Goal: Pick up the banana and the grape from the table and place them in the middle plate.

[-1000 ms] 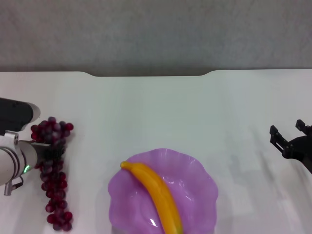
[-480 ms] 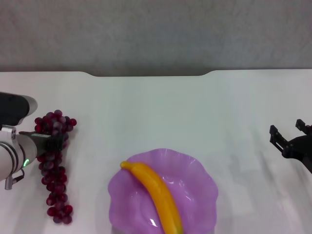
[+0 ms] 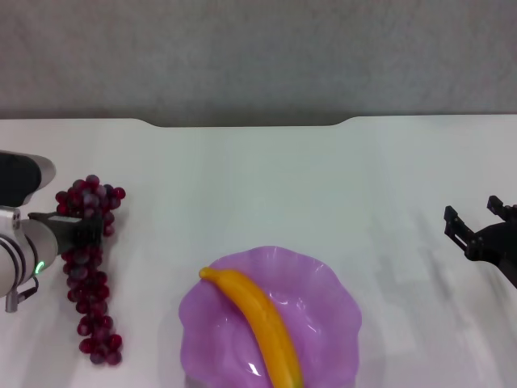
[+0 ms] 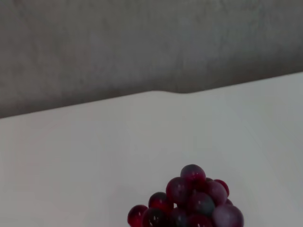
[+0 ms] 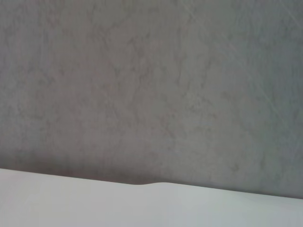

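Observation:
The grape bunch (image 3: 87,271) is dark red-purple and lies lengthwise at the left of the white table (image 3: 258,186). My left gripper (image 3: 81,231) is shut on its upper part. The top grapes also show in the left wrist view (image 4: 191,203). The yellow banana (image 3: 257,325) lies diagonally in the purple scalloped middle plate (image 3: 323,279) at the front centre. My right gripper (image 3: 477,226) is open and empty at the right side of the table.
The table's far edge has a notch (image 3: 246,124) with a grey wall behind it. Bare white tabletop lies between the grapes and the plate.
My left gripper has drawn the grape bunch slightly toward the far side and to the right; its lower end has shifted with it. The right gripper has barely moved.

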Robot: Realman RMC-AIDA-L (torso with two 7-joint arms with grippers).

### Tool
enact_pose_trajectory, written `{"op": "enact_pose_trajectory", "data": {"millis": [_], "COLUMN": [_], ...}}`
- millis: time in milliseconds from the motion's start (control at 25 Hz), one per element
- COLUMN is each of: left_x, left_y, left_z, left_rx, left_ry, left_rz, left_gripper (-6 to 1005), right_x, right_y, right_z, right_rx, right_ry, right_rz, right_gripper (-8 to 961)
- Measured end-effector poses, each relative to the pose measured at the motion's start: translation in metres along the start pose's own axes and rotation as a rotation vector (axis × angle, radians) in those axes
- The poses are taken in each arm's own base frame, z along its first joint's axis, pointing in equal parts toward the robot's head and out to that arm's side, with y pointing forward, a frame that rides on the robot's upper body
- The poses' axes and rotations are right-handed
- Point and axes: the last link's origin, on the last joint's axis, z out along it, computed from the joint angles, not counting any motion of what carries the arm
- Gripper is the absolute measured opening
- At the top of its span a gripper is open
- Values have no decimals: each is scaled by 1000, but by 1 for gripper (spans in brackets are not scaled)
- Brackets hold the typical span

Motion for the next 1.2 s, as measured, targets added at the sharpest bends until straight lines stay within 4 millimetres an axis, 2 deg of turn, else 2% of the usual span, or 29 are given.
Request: {"op": "enact_pose_trajectory", "data": {"millis": [480, 640, 880, 1200], "left_x": [10, 16, 39, 66], "left_y": [-3, -1, 5, 15], "left_z": [-30, -47, -72, -103], "left_rx": [-11, -15, -23, -128], "left_ry": [131, 151, 194, 136], "left_rz": [-29, -15, 42, 141], "left_gripper": [278, 276, 272, 266], "right_x": [0, 1, 2, 3], "right_y": [1, 1, 0, 1], "right_z": [0, 0, -1, 0], "right_rx": [-3, -3, -4, -4], "right_ry": [0, 2, 6, 25], "right_rz": [-2, -3, -4, -8], "right_gripper": [766, 766, 766, 766]}}
